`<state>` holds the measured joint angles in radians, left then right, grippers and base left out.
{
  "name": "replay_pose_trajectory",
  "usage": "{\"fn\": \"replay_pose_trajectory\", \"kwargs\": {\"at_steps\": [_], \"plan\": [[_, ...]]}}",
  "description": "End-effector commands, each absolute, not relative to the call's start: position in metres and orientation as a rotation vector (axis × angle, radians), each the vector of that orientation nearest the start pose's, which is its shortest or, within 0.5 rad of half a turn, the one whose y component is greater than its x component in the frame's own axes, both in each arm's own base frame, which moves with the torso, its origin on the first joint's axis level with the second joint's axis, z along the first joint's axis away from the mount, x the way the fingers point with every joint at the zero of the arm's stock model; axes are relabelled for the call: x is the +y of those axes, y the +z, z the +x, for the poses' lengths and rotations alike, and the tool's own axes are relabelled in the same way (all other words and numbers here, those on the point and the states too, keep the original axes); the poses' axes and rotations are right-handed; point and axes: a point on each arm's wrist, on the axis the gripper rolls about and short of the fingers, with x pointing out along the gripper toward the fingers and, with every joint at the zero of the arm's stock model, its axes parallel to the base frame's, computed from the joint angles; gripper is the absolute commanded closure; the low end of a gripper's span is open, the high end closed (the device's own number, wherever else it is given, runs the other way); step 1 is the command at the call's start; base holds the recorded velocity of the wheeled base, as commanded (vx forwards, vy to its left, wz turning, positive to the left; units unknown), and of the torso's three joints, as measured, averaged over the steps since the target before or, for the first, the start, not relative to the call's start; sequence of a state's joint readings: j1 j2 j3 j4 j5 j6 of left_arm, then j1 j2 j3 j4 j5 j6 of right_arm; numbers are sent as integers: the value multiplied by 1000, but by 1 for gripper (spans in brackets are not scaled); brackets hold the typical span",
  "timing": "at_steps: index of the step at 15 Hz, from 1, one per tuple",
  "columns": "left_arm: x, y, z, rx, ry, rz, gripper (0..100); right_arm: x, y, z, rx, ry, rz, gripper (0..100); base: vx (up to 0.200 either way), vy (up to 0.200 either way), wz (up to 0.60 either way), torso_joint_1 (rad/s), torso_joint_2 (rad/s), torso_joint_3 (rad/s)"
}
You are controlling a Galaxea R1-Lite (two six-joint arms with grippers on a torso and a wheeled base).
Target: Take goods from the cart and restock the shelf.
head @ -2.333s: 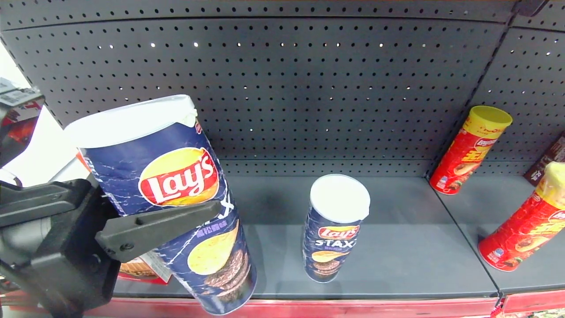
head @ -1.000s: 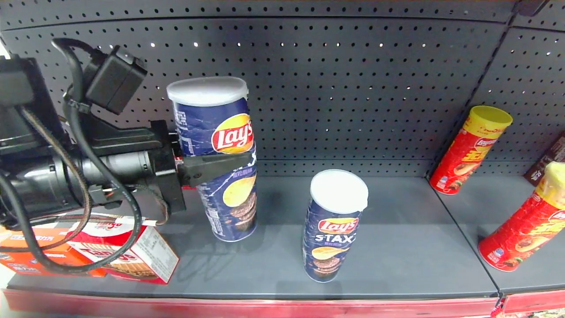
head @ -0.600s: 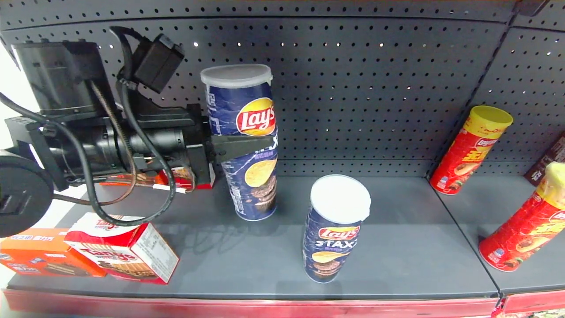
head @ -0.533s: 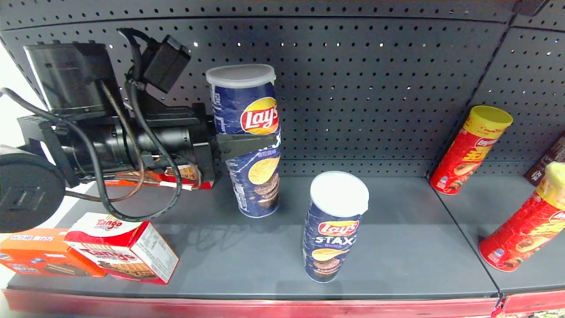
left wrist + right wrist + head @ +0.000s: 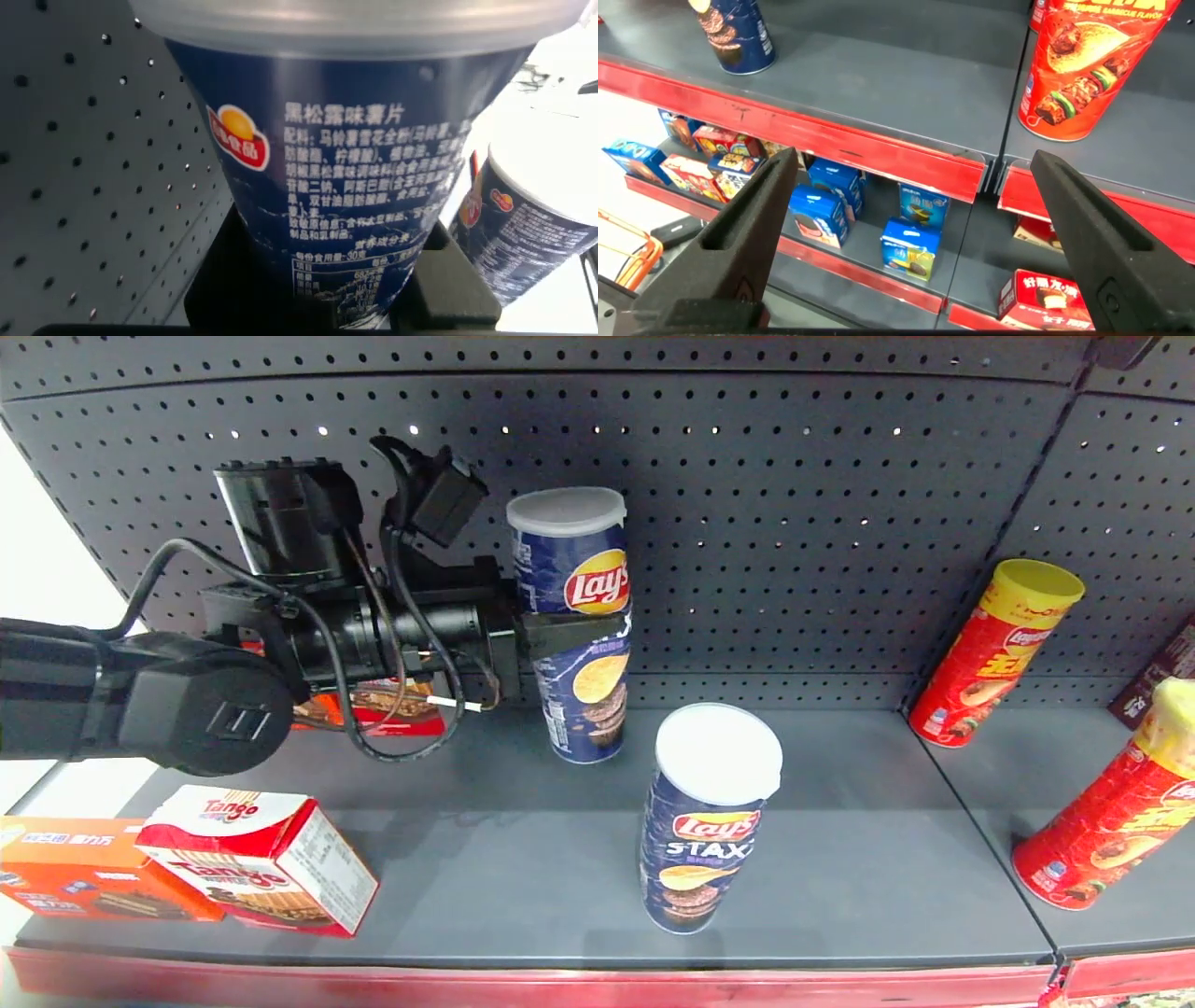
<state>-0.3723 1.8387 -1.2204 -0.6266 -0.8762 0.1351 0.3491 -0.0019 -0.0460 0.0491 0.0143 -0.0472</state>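
My left pincer [image 5: 571, 633] pinches blue chip can [image 5: 571, 553] at shelf [image 5: 859, 859] back, near pegboard [image 5: 766, 523] | second blue can [image 5: 705, 826] stands front-right, apart | can carried deeper since earlier | right pincer [image 5: 913, 161] spread.

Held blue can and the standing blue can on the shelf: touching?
Apart. Head view shows a strip of shelf between the held can and the standing can.

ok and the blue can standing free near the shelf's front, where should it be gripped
Around its mid-body, coming level from the open front: the blue can stands upright, round-sided, with bare shelf on both sides and pegboard behind.
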Motion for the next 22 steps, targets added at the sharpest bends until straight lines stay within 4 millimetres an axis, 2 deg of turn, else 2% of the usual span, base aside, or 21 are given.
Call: {"fn": "replay_pose_trajectory", "kwargs": {"at_steps": [1,10,22], "plan": [[-156,234,347,-61,-1254,111,100,-9,83,-25,-6,365,-48,0,0,0,0,0,0,0],[-175,208,377,-40,-1273,123,100,-9,83,-25,-6,364,-48,0,0,0,0,0,0,0],[-188,184,386,-5,-1295,114,100,-9,83,-25,-5,364,-46,0,0,0,0,0,0,0]]}}
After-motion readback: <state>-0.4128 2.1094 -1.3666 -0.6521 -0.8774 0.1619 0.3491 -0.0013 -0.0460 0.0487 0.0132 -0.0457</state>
